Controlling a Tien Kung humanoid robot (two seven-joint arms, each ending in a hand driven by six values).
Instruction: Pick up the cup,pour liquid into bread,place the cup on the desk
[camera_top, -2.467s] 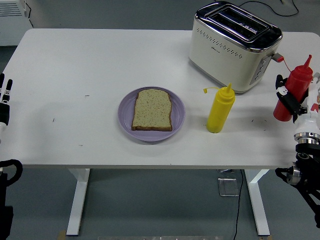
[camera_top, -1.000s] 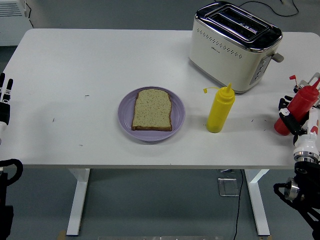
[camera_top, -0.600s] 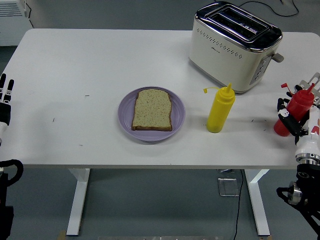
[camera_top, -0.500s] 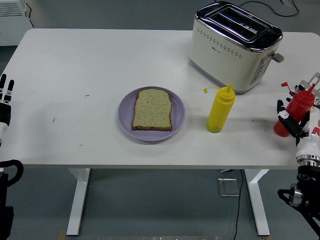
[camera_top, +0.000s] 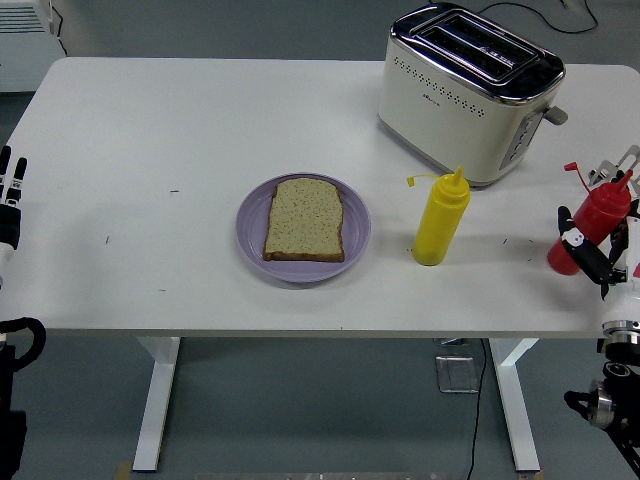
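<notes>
A red squeeze bottle (camera_top: 598, 214) leans to the right at the table's right edge, its base on the tabletop. My right hand (camera_top: 592, 256) is open around its lower part, a dark finger across the front and a grey metal rack showing behind the nozzle. A slice of bread (camera_top: 304, 219) lies flat on a purple plate (camera_top: 356, 246) at the table's middle. My left hand (camera_top: 10, 203) rests at the left edge with its fingers straight, holding nothing. No cup is in view.
A yellow squeeze bottle (camera_top: 441, 218) stands upright between the plate and the red bottle. A cream and chrome toaster (camera_top: 468, 90) sits at the back right. The white table (camera_top: 150, 150) has bare surface on its left half.
My right hand has lowered and drawn back toward the table's right edge with the red bottle, which came down from the air and now leans right. The left arm has not moved.
</notes>
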